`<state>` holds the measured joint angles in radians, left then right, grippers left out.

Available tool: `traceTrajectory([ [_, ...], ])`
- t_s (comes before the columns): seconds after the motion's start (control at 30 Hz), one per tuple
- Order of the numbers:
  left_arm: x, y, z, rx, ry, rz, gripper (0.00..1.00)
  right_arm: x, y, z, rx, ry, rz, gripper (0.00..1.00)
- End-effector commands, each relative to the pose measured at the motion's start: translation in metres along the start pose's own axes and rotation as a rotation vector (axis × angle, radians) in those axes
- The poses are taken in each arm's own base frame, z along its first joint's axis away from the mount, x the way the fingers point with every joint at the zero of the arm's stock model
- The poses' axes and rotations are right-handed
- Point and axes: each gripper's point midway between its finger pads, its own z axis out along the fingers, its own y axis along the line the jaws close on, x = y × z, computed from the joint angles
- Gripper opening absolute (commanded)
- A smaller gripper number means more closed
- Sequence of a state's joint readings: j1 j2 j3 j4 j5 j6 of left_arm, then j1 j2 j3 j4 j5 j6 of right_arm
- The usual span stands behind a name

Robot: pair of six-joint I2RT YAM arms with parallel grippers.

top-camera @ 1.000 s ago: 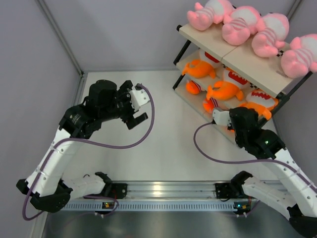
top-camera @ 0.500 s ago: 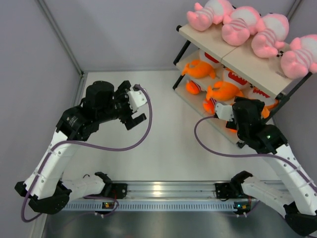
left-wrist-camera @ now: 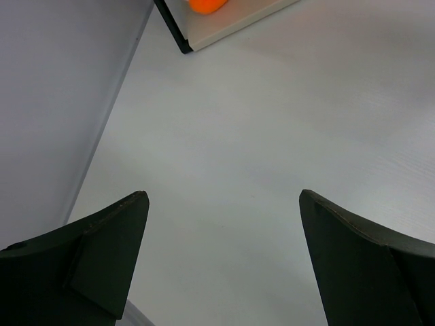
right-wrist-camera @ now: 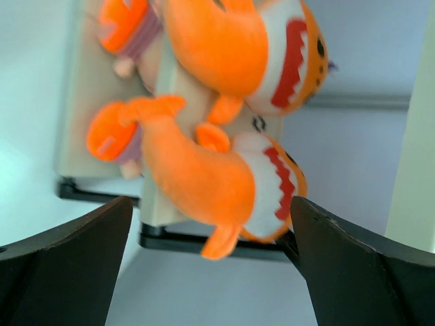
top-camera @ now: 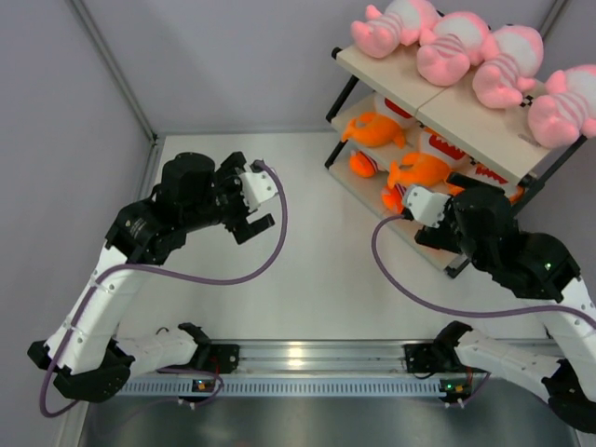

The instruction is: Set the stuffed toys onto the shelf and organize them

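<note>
The shelf [top-camera: 466, 112] stands at the far right. Several pink stuffed toys [top-camera: 447, 51] lie in a row on its top board. Orange stuffed toys [top-camera: 421, 172] lie on the tier below, and my right wrist mostly hides one of them. In the right wrist view, one orange toy [right-wrist-camera: 204, 176] lies at the end of the cream board [right-wrist-camera: 81, 102]. My right gripper [right-wrist-camera: 211, 200] stands open just short of it, holding nothing. A second orange toy [right-wrist-camera: 224, 47] lies beyond. My left gripper [top-camera: 253, 223] hangs open and empty over the bare table [left-wrist-camera: 272, 136].
Grey walls close in the table on the left and at the back. The shelf's black frame foot [top-camera: 456, 270] stands beside my right arm. A corner of the shelf's lowest board [left-wrist-camera: 224, 30] shows at the top of the left wrist view.
My right gripper has opened and let go of the orange toy on the shelf's middle tier. Its arm has shifted right. The left arm has barely moved.
</note>
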<state>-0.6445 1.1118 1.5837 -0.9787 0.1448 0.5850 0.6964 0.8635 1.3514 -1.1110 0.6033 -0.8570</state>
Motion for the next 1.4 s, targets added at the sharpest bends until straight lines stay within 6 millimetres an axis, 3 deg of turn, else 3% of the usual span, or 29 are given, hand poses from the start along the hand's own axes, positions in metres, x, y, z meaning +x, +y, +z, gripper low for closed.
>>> traceTrajectory([
  [0.0,0.009,-0.004,-0.007,-0.008,0.014,0.013,0.98,-0.053,0.028,-0.021,-0.233,-0.277,0.157,0.99],
  [0.17,0.043,-0.007,-0.007,-0.054,0.099,-0.08,0.98,-0.134,0.056,-0.052,-0.495,-0.655,0.306,0.99],
  [0.2,0.048,-0.008,-0.007,-0.054,0.108,-0.1,0.98,-0.144,0.058,-0.06,-0.519,-0.726,0.331,0.99],
  [0.23,0.063,-0.015,-0.003,-0.042,0.142,-0.122,0.98,-0.15,0.078,-0.055,-0.582,-0.749,0.34,0.99],
  [0.27,0.07,-0.017,-0.003,-0.043,0.152,-0.14,0.98,-0.162,0.091,-0.065,-0.662,-0.834,0.347,0.99],
  [0.3,0.079,-0.016,-0.006,-0.064,0.165,-0.167,0.98,-0.176,0.083,-0.074,-0.647,-0.934,0.395,0.99],
  [0.33,0.097,-0.023,-0.002,-0.053,0.205,-0.188,0.98,-0.176,0.107,-0.063,-0.706,-0.926,0.408,0.99],
  [0.37,0.107,-0.026,-0.001,-0.054,0.226,-0.203,0.98,-0.181,0.112,-0.063,-0.716,-0.964,0.429,0.99],
  [0.4,0.115,-0.023,-0.005,-0.088,0.233,-0.226,0.98,-0.188,0.103,-0.065,-0.675,-1.025,0.483,0.99],
  [0.43,0.124,-0.022,-0.005,-0.103,0.246,-0.243,0.98,-0.183,0.125,-0.047,-0.69,-0.99,0.508,0.99],
  [0.47,0.145,-0.025,-0.002,-0.12,0.292,-0.273,0.98,-0.181,0.128,-0.037,-0.657,-0.974,0.538,0.99],
  [0.5,0.15,-0.019,-0.005,-0.171,0.289,-0.29,0.98,-0.182,0.122,-0.036,-0.613,-1.009,0.574,0.99],
  [0.53,0.159,-0.018,-0.004,-0.196,0.3,-0.304,0.98,-0.174,0.142,-0.02,-0.621,-0.965,0.588,0.99],
  [0.57,0.166,-0.016,-0.005,-0.224,0.31,-0.323,0.98,-0.17,0.145,-0.012,-0.597,-0.943,0.607,0.99],
  [0.7,0.21,-0.019,-0.007,-0.325,0.376,-0.433,0.98,-0.159,0.169,0.009,-0.584,-0.903,0.691,0.99],
  [0.83,0.238,-0.022,-0.002,-0.379,0.401,-0.521,0.98,-0.15,0.202,0.031,-0.603,-0.878,0.789,0.99],
  [0.9,0.252,-0.015,-0.002,-0.434,0.429,-0.547,0.98,-0.15,0.202,0.035,-0.58,-0.897,0.837,1.0],
  [0.93,0.259,-0.015,0.0,-0.448,0.448,-0.558,0.98,-0.144,0.214,0.043,-0.583,-0.871,0.846,0.99],
  [1.1,0.275,0.005,-0.002,-0.595,0.475,-0.62,0.98,-0.136,0.214,0.054,-0.525,-0.837,0.878,0.99],
  [1.37,0.286,0.005,-0.003,-0.615,0.497,-0.633,0.98,-0.135,0.218,0.059,-0.524,-0.822,0.876,0.99],
])
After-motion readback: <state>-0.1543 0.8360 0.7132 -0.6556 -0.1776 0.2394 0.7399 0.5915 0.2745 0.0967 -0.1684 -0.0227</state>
